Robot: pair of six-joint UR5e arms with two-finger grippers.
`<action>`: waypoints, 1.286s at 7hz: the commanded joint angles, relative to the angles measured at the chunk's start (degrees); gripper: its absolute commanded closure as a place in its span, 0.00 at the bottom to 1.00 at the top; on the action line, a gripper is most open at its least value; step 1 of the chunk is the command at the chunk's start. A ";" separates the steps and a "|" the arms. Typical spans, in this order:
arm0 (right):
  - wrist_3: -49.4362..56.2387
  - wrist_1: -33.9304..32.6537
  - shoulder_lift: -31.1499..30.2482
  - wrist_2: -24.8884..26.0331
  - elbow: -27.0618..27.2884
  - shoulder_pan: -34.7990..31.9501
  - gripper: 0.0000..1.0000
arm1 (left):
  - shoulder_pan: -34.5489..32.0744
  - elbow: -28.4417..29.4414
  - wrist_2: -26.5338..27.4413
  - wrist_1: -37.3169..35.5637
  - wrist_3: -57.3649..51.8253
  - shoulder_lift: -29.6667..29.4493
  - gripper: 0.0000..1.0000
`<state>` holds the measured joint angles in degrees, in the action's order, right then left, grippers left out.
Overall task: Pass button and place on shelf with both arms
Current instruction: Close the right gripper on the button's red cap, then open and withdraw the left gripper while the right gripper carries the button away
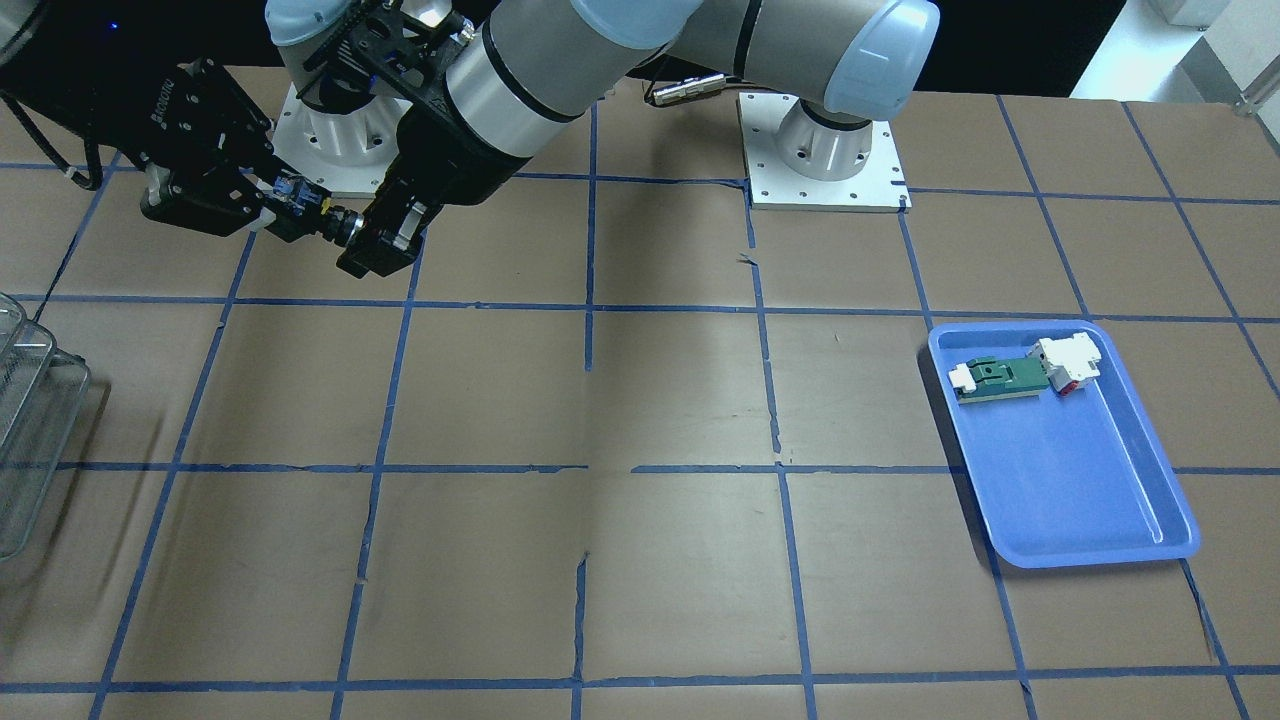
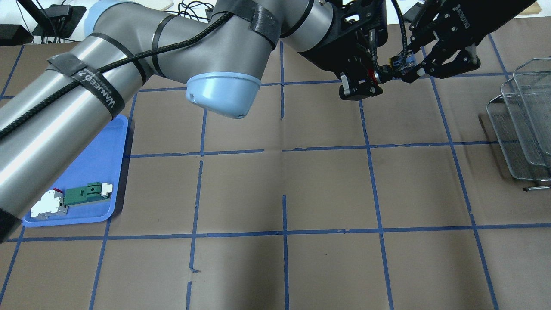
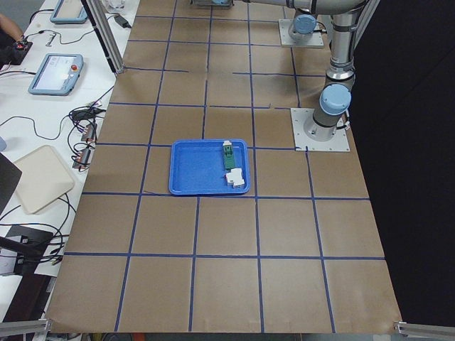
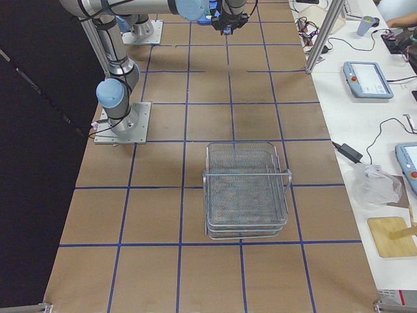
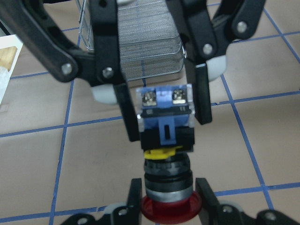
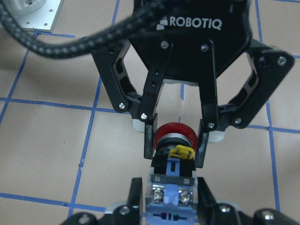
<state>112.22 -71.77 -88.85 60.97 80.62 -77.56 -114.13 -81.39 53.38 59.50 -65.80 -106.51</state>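
The button (image 1: 318, 212) hangs in the air between both grippers, well above the table, near the robot's right base. My left gripper (image 1: 352, 238) is shut on its red cap and black collar (image 5: 168, 206). My right gripper (image 1: 283, 205) is shut on its clear/blue block body (image 6: 171, 187). In the overhead view the button (image 2: 385, 73) lies level between the left gripper (image 2: 373, 80) and the right gripper (image 2: 405, 68). The wire-mesh shelf (image 2: 521, 125) stands on the table to the robot's right. It also shows in the exterior right view (image 4: 247, 189) and behind the button in the left wrist view (image 5: 145, 42).
A blue plastic tray (image 1: 1090, 480) lies on the robot's left side of the table. It holds a green-and-white flat part (image 1: 995, 378) and a white-and-red block (image 1: 1070, 362). The brown table top is marked with a blue tape grid. Both arm bases (image 1: 825, 150) stand at its robot-side edge.
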 commanded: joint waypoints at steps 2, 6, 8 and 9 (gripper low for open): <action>-0.33 -0.04 -0.10 0.12 -0.02 0.04 1.00 | -0.13 0.01 0.76 0.35 0.59 1.04 0.00; 0.01 -4.68 1.73 7.19 -0.02 8.95 1.00 | 0.75 -0.43 7.82 1.58 3.55 3.15 0.00; 1.33 -13.02 8.57 14.96 -0.20 19.07 1.00 | 1.28 -0.52 15.66 4.73 7.95 4.47 0.00; 3.08 -15.74 10.51 17.58 -0.11 24.42 1.00 | 2.41 -0.61 21.18 5.01 13.45 4.56 0.00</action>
<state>113.67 -83.80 -81.41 75.21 80.50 -59.76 -112.73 -81.92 68.39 63.56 -57.55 -102.34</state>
